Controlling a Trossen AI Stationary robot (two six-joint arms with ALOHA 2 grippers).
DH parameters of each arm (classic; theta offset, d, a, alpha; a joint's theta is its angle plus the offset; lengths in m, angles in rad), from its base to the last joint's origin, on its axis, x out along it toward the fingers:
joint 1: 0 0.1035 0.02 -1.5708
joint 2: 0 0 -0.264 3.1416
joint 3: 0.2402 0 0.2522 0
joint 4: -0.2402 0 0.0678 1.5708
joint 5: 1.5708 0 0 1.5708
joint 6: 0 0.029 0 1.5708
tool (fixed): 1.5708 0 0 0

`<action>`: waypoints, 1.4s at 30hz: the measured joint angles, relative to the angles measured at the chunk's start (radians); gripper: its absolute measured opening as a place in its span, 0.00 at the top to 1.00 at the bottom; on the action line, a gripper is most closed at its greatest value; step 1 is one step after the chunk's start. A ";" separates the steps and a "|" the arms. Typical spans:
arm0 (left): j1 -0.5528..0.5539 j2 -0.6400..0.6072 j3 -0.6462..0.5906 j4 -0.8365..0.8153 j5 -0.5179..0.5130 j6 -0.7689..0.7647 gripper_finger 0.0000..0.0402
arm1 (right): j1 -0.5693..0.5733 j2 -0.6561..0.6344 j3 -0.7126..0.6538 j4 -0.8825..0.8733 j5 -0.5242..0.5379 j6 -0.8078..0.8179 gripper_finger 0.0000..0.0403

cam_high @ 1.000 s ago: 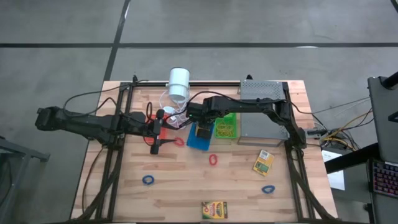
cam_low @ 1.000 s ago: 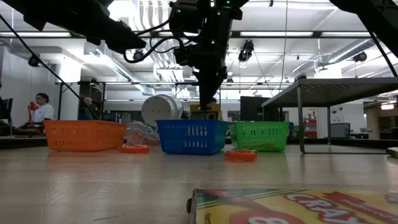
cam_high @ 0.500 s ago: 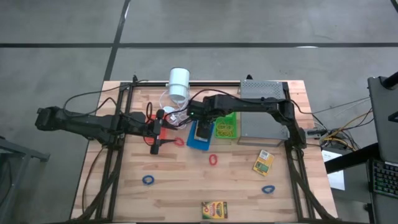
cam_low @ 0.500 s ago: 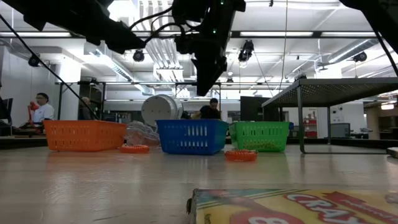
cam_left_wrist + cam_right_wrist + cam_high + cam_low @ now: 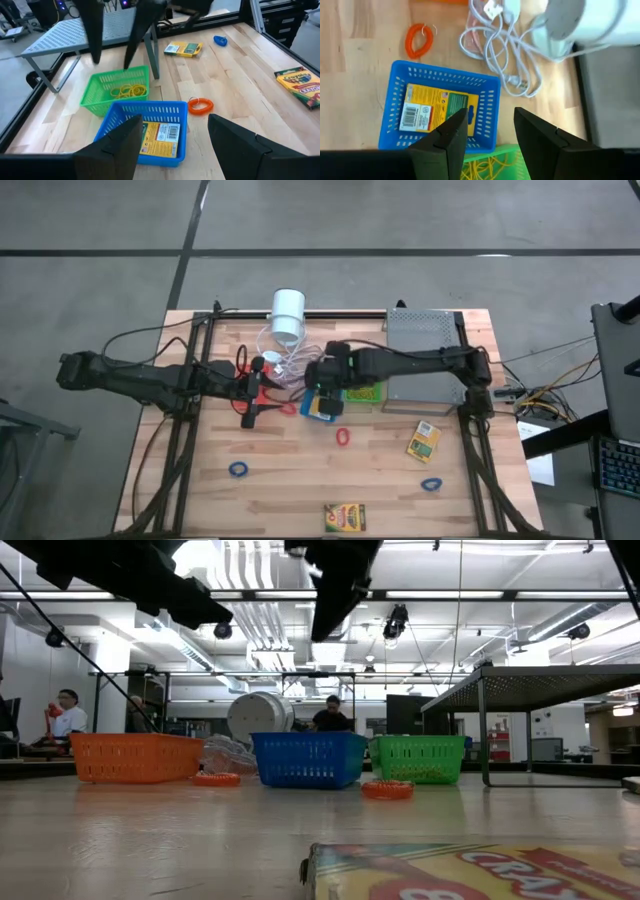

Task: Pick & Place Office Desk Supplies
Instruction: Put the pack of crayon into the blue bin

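My right gripper (image 5: 490, 117) (image 5: 320, 383) hangs open above the blue basket (image 5: 390, 117) (image 5: 322, 413), clear of it. A yellow crayon box (image 5: 437, 114) (image 5: 160, 137) lies flat on that basket's floor. The green basket (image 5: 107, 82) beside it holds yellow rubber bands (image 5: 127, 91). Two more crayon boxes (image 5: 424, 442) (image 5: 344, 517) lie on the table near its front. Red (image 5: 342, 437) and blue (image 5: 238, 470) rubber bands lie loose. My left gripper (image 5: 173, 120) (image 5: 262, 387) waits open, left of the blue basket, with nothing between its fingers.
A white cylinder (image 5: 288, 315) with its coiled cord (image 5: 495, 37) lies behind the baskets. A grey perforated metal tray (image 5: 420, 330) stands on legs at the far right. An orange basket (image 5: 137, 757) stands left of the blue one. People show in the room beyond the table.
My right gripper has let go of the crayon box, which now lies in the blue basket. It has then risen well clear of the basket and drawn a little toward the table's near edge, tipping as it went.
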 joint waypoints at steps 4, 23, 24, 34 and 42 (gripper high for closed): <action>0.000 0.000 0.000 -0.002 0.000 0.000 0.43 | 0.076 -0.024 -0.008 -0.002 0.091 0.001 0.61; -0.001 0.000 0.000 -0.002 0.000 0.000 0.43 | 0.353 -0.153 -0.236 0.120 0.245 0.086 0.61; -0.001 0.000 0.000 -0.002 0.000 0.000 0.43 | 0.369 -0.165 -0.257 0.124 0.245 0.084 0.61; -0.001 0.000 0.000 -0.026 0.000 0.000 0.43 | 0.558 -0.277 -0.528 0.421 0.351 -0.136 0.62; 0.000 0.000 0.000 -0.034 0.000 0.000 0.43 | 0.674 -0.277 -0.673 0.567 0.449 -0.336 0.62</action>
